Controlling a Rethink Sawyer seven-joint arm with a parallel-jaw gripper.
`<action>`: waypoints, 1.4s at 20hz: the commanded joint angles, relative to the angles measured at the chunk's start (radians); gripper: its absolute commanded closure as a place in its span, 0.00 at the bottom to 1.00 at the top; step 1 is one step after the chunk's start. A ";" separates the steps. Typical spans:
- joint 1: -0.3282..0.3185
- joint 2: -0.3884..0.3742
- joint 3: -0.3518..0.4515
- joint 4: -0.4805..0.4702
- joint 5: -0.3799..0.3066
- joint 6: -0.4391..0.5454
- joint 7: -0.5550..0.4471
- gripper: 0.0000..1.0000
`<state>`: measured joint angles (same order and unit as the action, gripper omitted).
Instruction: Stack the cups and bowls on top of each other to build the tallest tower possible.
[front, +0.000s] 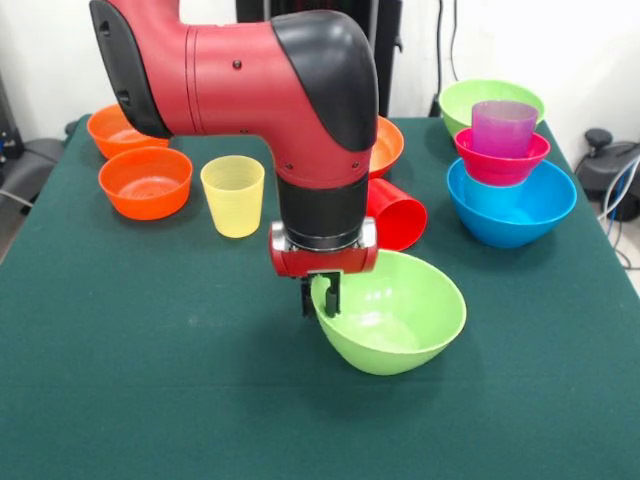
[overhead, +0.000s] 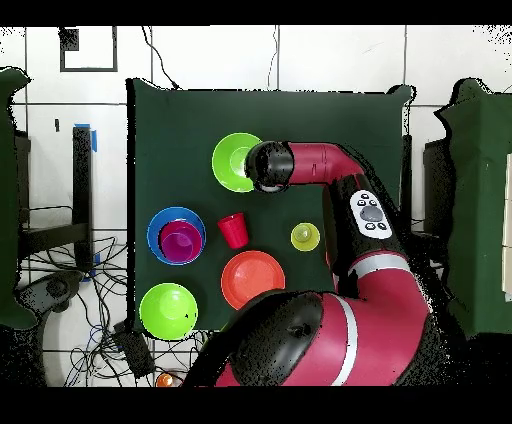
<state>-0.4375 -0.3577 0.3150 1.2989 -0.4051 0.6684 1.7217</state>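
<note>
My gripper (front: 320, 296) is shut on the near-left rim of a large lime green bowl (front: 395, 315), one finger inside and one outside. The bowl is tilted at mid-table; from above, this bowl (overhead: 232, 162) shows beside the wrist, which hides the fingers. A yellow cup (front: 233, 195) stands upright to the left. Behind the bowl a red cup (front: 398, 216) lies on its side. At the right, a blue bowl (front: 510, 208) holds a magenta bowl (front: 500, 163) with a purple cup (front: 503, 127) in it. A second green bowl (front: 490, 98) sits behind that stack.
Two small orange bowls (front: 146, 182) (front: 118, 130) sit at the far left. A wide orange bowl (front: 388, 145) is partly hidden behind the arm and shows whole from above (overhead: 252, 280). The green table's (front: 150, 380) near edge is bare cloth.
</note>
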 joint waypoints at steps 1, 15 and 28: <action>0.001 -0.118 0.039 0.084 -0.006 0.187 -0.146 1.00; -0.104 -0.333 0.177 0.261 0.135 0.360 -0.193 1.00; -0.232 -0.421 0.327 0.499 0.229 0.251 -0.163 1.00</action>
<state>-0.6363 -0.7264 0.5061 1.6039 -0.2248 0.9331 1.7217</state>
